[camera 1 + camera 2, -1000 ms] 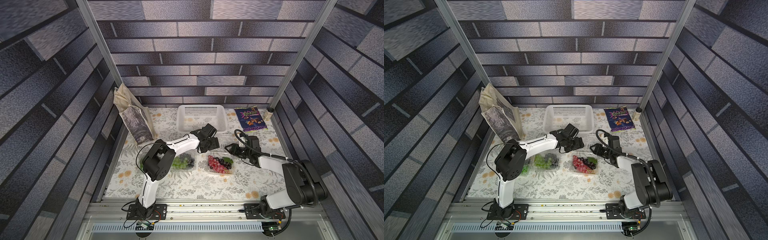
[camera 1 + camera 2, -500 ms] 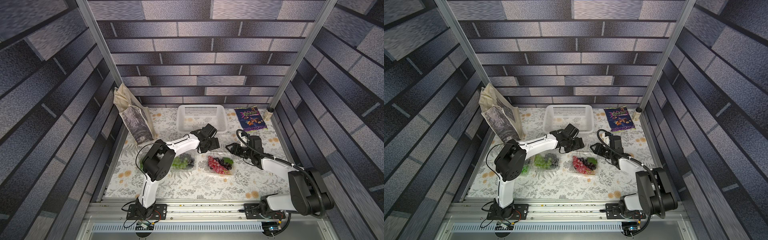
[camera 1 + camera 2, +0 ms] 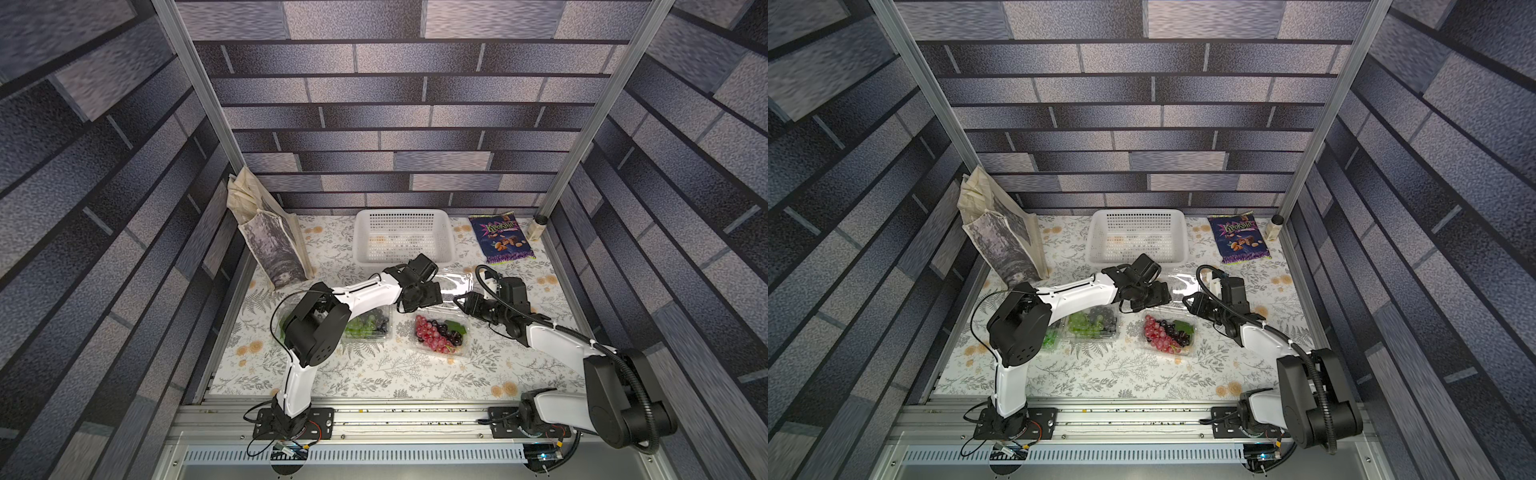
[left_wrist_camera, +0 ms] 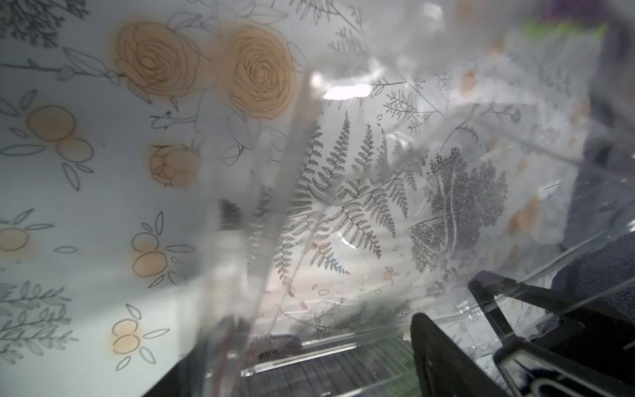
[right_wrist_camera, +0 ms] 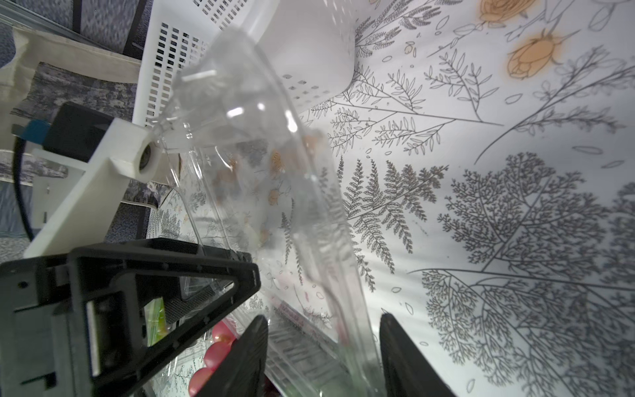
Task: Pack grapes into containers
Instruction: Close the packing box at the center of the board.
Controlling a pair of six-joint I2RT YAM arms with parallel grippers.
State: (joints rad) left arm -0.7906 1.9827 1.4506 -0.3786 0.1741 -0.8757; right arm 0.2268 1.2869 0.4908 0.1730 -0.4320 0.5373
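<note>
A clear container [image 3: 457,353] near the middle holds red and dark grapes [image 3: 432,332]. Its hinged lid [image 3: 455,282] stands raised. My left gripper [image 3: 432,293] is at the lid's left end. Its jaws are wide open, and the lid's plastic [image 4: 343,206] fills the left wrist view. My right gripper [image 3: 459,300] is open at the lid's right end, with the lid's edge [image 5: 309,240] passing loosely between its fingers [image 5: 405,357]. Left of it, a second container [image 3: 368,326] holds green and black grapes. A third with green grapes [image 3: 286,324] is mostly hidden under my left arm.
A white perforated basket [image 3: 401,216] stands at the back, just behind the lid. A purple snack bag [image 3: 500,239] and a small jar [image 3: 536,226] lie at the back right. A cloth tote bag [image 3: 270,245] leans at the back left. The floral cloth covers the table.
My right arm's elbow has swung outward and toward the front while its gripper stayed at the lid and its jaws widened slightly. The left arm has moved slightly toward the front.
</note>
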